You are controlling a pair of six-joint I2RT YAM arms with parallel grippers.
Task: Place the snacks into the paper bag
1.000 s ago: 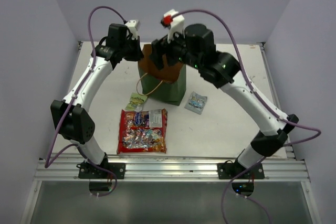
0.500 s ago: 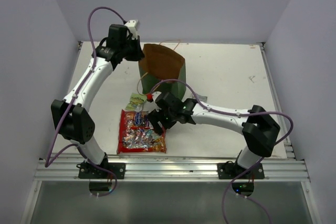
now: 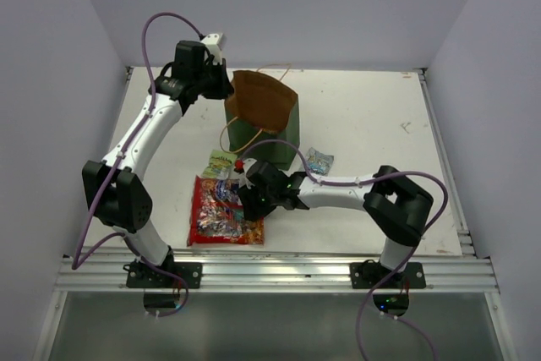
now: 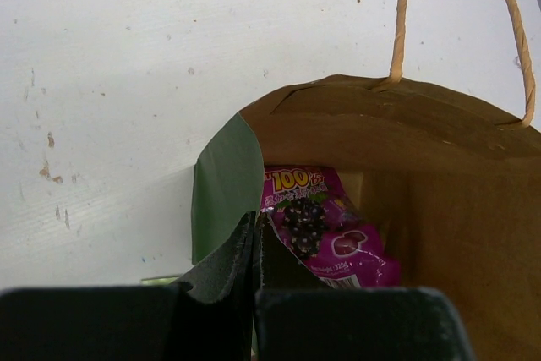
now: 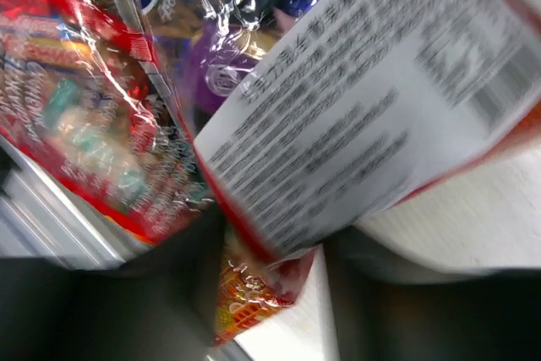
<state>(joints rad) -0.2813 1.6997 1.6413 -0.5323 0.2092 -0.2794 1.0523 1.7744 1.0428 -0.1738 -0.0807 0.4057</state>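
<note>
right tool (image 3: pixel 251 200) clenched on right edge of red candy bag (image 3: pixel 221 213), worktop (image 3: pixel 363 116), just nearward of paper bag (image 3: pixel 264 124) | left tool (image 4: pixel 256 224) clamped on paper bag rim | purple bag (image 4: pixel 325 230) inside paper bag

The scuffed white tabletop (image 3: pixel 372 116) carries an upright dark green paper bag (image 3: pixel 275 139) beyond the right claw (image 3: pixel 250 207). A glossy red candy bag (image 3: pixel 213 216) lies under it, with a small yellow-green packet (image 3: pixel 221 162) to its left and a small grey-blue packet (image 3: pixel 319 161) to its right.

My left arm (image 3: pixel 144 128) stretches far forward, elbow bent, and my left gripper (image 4: pixel 255 247) is pinched tight on the paper bag (image 4: pixel 221 188). My right arm (image 3: pixel 338 190) folds low, forearm lying leftward; my right gripper (image 3: pixel 250 202) clamps the red candy bag (image 5: pixel 101 124) by its edge.
</note>
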